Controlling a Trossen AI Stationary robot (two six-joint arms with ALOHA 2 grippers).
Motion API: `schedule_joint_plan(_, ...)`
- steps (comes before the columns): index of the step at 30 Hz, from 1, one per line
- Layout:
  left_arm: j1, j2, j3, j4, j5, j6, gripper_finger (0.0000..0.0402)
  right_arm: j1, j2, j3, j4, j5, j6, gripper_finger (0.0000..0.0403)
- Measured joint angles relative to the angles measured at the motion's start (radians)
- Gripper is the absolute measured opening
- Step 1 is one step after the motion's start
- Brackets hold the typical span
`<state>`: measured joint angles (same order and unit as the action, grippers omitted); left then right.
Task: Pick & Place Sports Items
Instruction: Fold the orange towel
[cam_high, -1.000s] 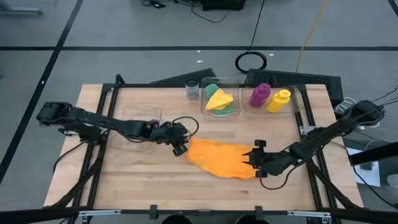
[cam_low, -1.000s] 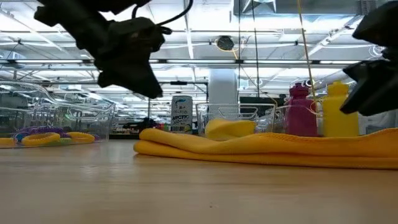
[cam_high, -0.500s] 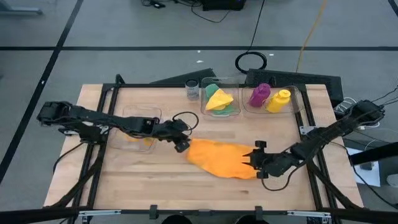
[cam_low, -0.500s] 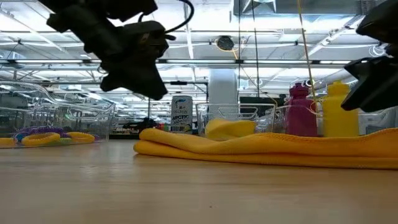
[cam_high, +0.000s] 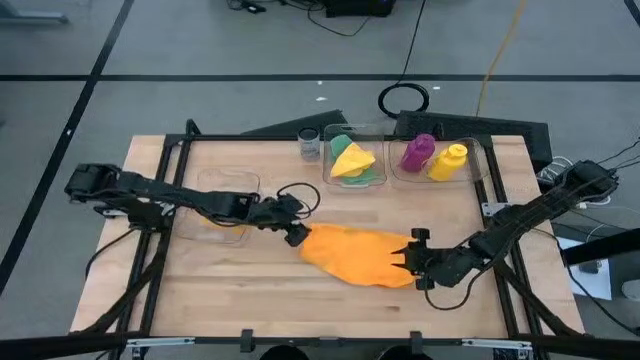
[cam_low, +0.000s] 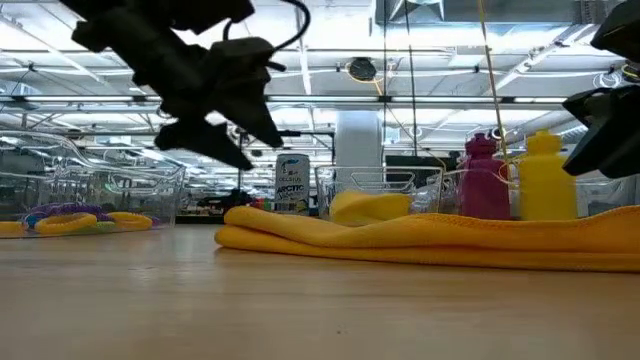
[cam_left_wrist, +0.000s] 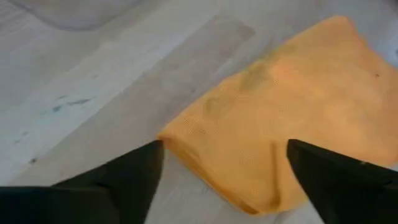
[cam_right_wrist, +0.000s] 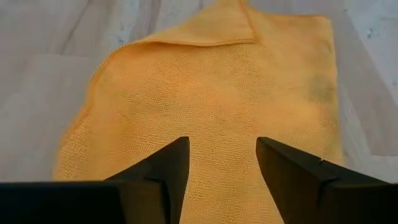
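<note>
An orange cloth (cam_high: 358, 253) lies folded flat on the wooden surface (cam_high: 220, 290), near the middle. The right gripper (cam_high: 409, 262) hovers at the cloth's right end, its fingers (cam_right_wrist: 155, 171) apart over the fabric, gripping nothing. The left gripper (cam_high: 297, 236) sits just above the cloth's left edge, fingers (cam_left_wrist: 134, 171) spread wide and empty. Farther back, one clear box (cam_high: 378, 172) holds yellow and green cloths (cam_high: 351, 158), and its right neighbour holds a purple bottle (cam_high: 417, 152) and a yellow bottle (cam_high: 448, 161).
</note>
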<state>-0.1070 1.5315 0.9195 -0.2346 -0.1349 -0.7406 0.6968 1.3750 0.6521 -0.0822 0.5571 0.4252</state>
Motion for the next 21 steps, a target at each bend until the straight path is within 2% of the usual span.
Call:
schedule_joint_plan(5,0.001,0.073,0.000,0.009,0.059,-0.016,0.0336,-0.001,0.000,0.000,0.003,0.000,0.000,0.0139)
schedule_joint_plan(10,0.010,0.125,0.000,0.005,0.084,-0.054,0.0362,-0.001,0.000,0.000,0.003,0.000,0.006,0.0139)
schedule_joint_plan(15,0.002,0.131,0.000,0.004,0.083,-0.073,0.0364,-0.001,0.000,0.000,0.003,0.001,0.005,0.0139)
schedule_joint_plan(21,-0.016,0.139,0.000,0.011,0.063,-0.086,0.0348,-0.001,0.000,0.000,0.003,0.000,0.001,0.0139)
